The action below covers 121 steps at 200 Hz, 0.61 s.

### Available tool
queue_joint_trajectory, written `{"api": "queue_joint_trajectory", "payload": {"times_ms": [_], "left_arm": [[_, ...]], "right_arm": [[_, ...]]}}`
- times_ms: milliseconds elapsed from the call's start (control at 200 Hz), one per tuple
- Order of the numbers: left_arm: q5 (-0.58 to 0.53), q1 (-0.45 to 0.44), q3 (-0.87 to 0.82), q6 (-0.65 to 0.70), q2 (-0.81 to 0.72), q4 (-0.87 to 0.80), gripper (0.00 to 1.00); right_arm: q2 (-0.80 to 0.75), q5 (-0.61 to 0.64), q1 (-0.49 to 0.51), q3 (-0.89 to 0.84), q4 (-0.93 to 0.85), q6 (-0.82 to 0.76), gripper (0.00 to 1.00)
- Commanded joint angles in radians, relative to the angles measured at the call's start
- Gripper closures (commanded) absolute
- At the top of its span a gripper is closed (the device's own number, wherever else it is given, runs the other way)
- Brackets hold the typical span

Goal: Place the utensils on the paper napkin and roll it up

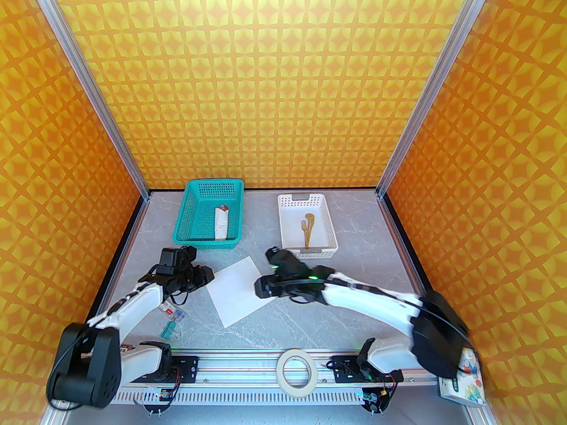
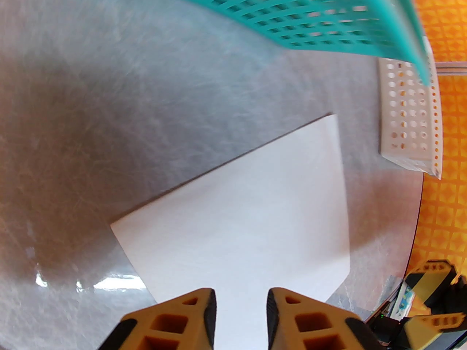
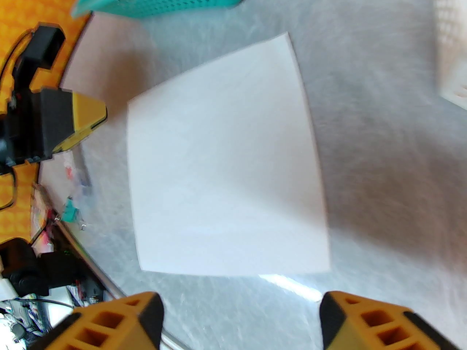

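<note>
At napkin (image 1: 234,291) edges | left pincer (image 2: 240,297) narrowly parted | right pincer (image 3: 241,303) spread | both cropped

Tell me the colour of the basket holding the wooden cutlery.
White basket, clearest in the top external view.

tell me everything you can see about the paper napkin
The paper napkin is a plain white, thin square sheet, unrolled and lying flat on the grey marbled table, turned askew to the table's edges. Nothing lies on it. The left gripper is at its left corner and the right gripper is by its right edge, both with jaws apart. Whether either touches it cannot be told.
</note>
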Motion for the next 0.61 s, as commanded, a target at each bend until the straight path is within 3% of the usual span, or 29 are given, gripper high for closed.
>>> {"api": "queue_joint_trajectory", "payload": {"times_ms": [0, 380, 600], "left_arm": [[0.034, 0.012, 0.033, 0.003, 0.042, 0.048, 0.75], [0.04, 0.012, 0.053, 0.026, 0.176, 0.088, 0.79], [0.04, 0.012, 0.051, 0.041, 0.221, 0.086, 0.79]], "right_arm": [[0.085, 0.044, 0.016, 0.059, -0.001, 0.014, 0.43], [0.231, 0.066, 0.018, 0.083, -0.024, 0.007, 0.72], [0.269, 0.085, 0.018, 0.105, -0.055, -0.002, 0.84]]}}
